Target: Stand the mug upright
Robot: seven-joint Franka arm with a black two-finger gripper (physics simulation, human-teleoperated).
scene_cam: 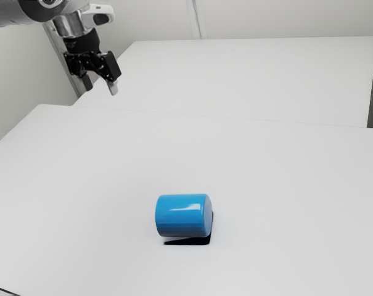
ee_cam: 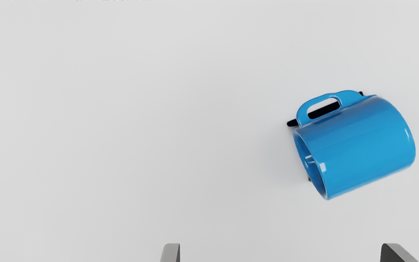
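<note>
Nearest the wrist camera, we find the fingers (ee_cam: 171, 253) of our end effector (scene_cam: 100, 87) standing well apart, with nothing between them; its state is recorded as released. We place it above the counter (scene_cam: 87, 185) in the exterior view, at eleven o'clock from the mug (scene_cam: 184, 216) and well apart from it.

The mug, blue and glossy, lies on its side on the counter, toward six o'clock from the centre of the exterior view. Its long axis is level with the surface and runs between nine and three o'clock there. The closed base (scene_cam: 207, 214) faces three o'clock, the mouth nine o'clock.

From the wrist view we note the open mouth (ee_cam: 310, 165) and the handle (ee_cam: 303, 111). Taking the mouth as twelve o'clock, the handle projects toward three o'clock, out over the counter. Dark shadow (ee_cam: 324, 110) shows through the handle's loop.
</note>
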